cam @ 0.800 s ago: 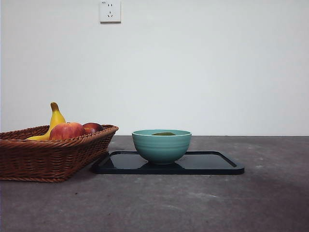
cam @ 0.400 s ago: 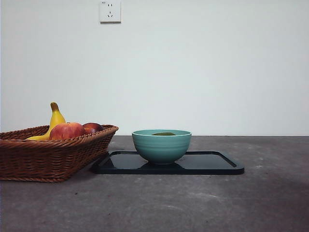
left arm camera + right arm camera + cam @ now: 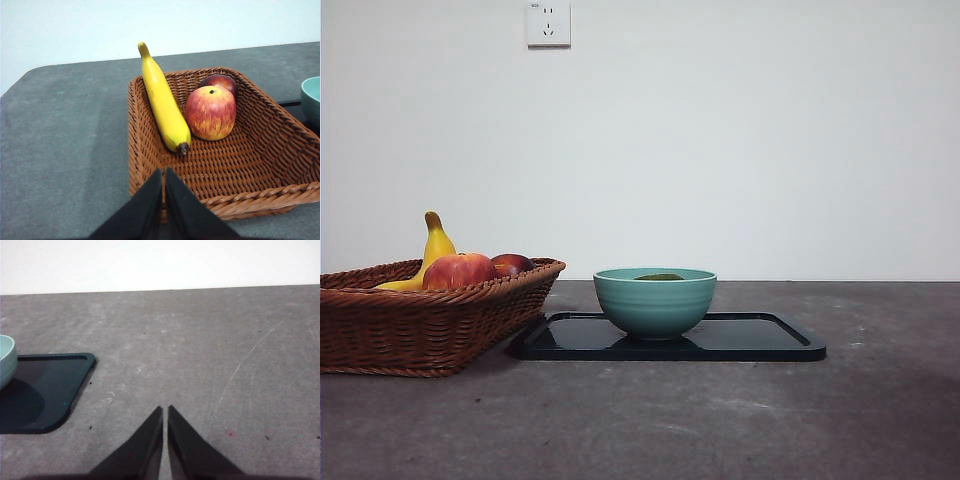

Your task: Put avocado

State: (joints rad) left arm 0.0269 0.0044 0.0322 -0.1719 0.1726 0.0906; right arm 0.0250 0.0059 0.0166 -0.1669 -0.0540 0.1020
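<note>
On the grey table [image 3: 740, 420], the avocado [image 3: 660, 277] sits inside the teal bowl [image 3: 655, 302]; beside it, a wicker basket [image 3: 420, 320]. Both claws, left claw [image 3: 164, 172] and right claw [image 3: 165, 410], are pressed together, empty.

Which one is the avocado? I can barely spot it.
Start at the flat black tray beside the brown wicker basket. On it stands a teal ribbed bowl; the avocado is the dull dark green sliver showing just above its rim, unlike the basket's bright fruit.

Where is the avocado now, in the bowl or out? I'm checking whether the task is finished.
In. A dark green top of the avocado shows just above the rim of the teal bowl on the black tray. Both grippers are shut, holding nothing.
</note>
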